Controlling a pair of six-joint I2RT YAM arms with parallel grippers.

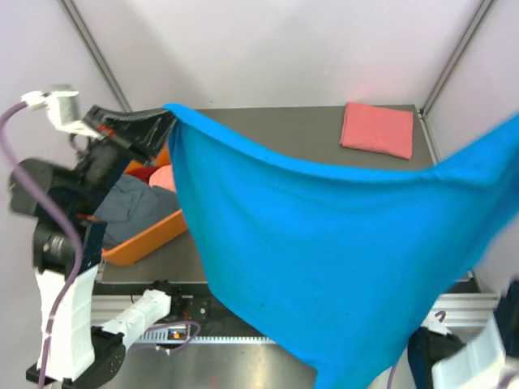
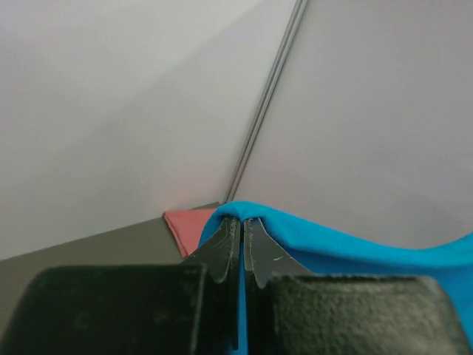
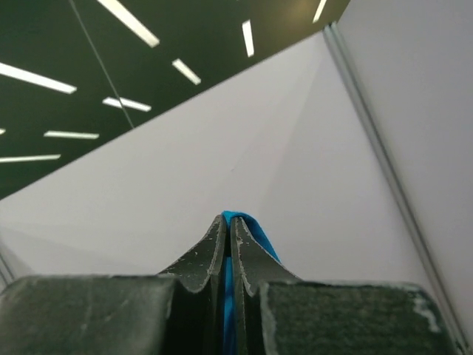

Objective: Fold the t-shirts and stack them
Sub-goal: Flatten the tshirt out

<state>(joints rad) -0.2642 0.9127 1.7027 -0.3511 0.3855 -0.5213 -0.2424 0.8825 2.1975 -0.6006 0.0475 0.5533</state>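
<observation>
right tool (image 3: 228, 222) pinching blue t-shirt (image 3: 255, 238)

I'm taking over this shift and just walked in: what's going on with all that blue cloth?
Both arms hold the blue shirt up in the air, spread wide between them above the table. The left gripper is shut on one edge and the right gripper on another. One pink shirt lies folded at the table's far right corner. The orange basket on the left holds more clothes, grey-blue and pink, not yet folded.
</observation>
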